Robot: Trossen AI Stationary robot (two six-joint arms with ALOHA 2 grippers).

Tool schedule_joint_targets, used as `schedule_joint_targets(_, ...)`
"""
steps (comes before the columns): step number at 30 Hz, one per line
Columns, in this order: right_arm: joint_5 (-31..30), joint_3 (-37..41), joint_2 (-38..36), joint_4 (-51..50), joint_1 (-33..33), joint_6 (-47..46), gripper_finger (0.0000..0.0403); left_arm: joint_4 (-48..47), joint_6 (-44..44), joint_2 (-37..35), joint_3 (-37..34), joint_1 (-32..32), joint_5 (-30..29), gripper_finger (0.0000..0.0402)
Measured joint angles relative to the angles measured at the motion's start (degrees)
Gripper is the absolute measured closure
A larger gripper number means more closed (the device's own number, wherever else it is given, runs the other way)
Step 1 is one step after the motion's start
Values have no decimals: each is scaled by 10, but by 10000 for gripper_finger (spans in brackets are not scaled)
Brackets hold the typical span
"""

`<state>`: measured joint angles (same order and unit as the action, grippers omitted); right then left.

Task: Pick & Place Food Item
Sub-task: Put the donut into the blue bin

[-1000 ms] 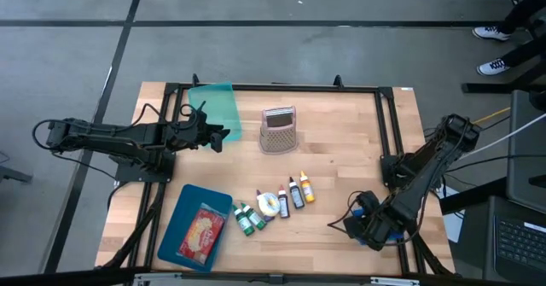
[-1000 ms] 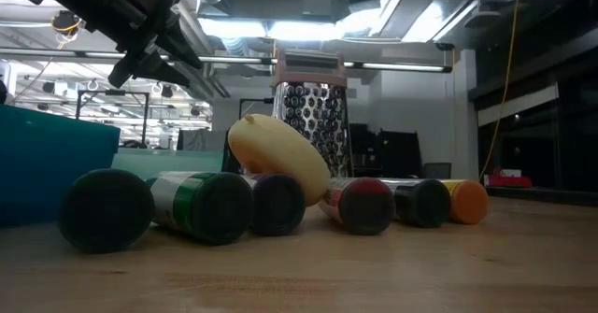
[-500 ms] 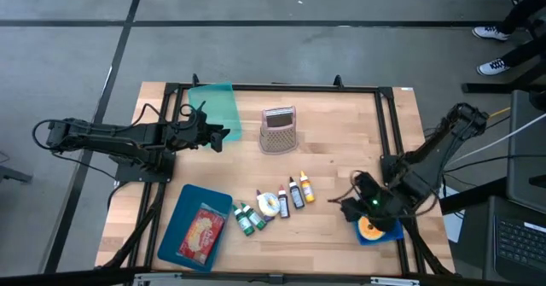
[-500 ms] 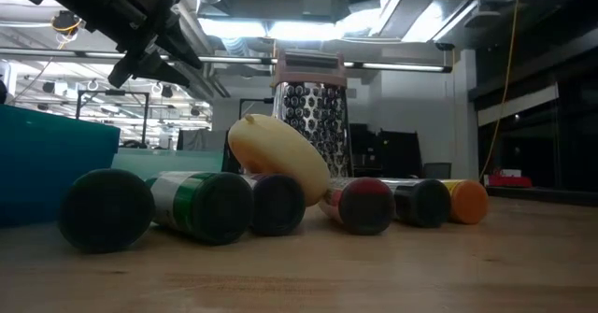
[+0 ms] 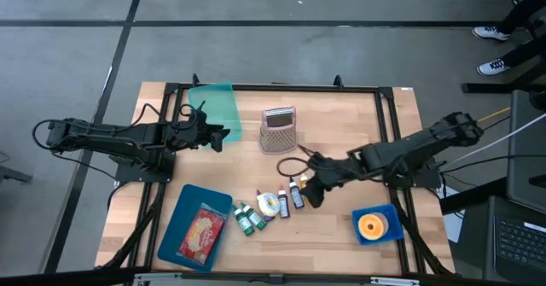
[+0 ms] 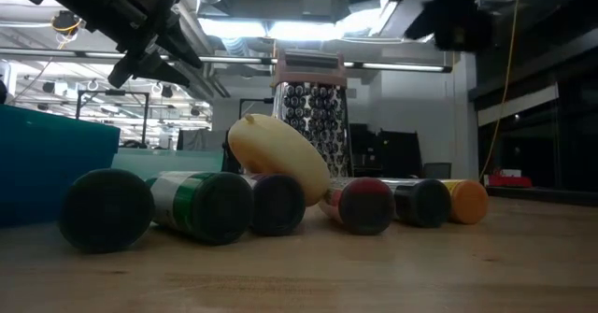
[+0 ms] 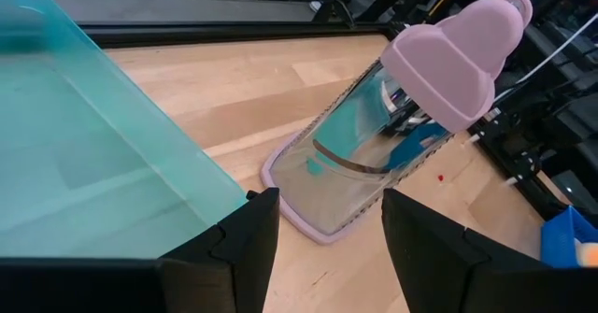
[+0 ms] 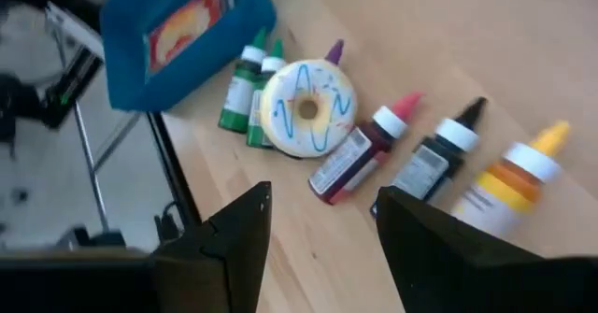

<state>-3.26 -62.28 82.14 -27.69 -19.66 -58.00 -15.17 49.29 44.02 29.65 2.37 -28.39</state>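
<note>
A white frosted donut with blue squiggles leans on a row of small bottles at the table's near middle; the low view shows the donut tilted on their bodies. An orange round food item lies on a small blue plate at the near right. My right gripper hangs open above the right end of the bottle row, fingers apart with nothing between them. My left gripper waits open at the far left, above the table.
A metal grater with a pink top stands at the far middle, a teal cutting board to its left. A blue tray holding a red-and-yellow packet sits at the near left. A black frame rims the table.
My right gripper has swung from over the blue plate at the near right corner toward the table's left, rising and rolling, and now hangs over the bottle row. The orange item stays on the plate, now uncovered.
</note>
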Motion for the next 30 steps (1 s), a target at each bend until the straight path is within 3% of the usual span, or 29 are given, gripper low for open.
schedule_joint_targets(5,70,0,56,84,26,53,211,-1,-3,0,0,0,5,217)
schedule_joint_targets(12,118,0,89,170,47,90,211,-1,-4,0,0,0,28,217)
schedule_joint_targets(20,134,0,133,280,85,87,211,-1,-11,0,0,0,75,217)
schedule_joint_targets(30,158,0,186,296,72,30,211,-2,-31,0,0,0,91,217)
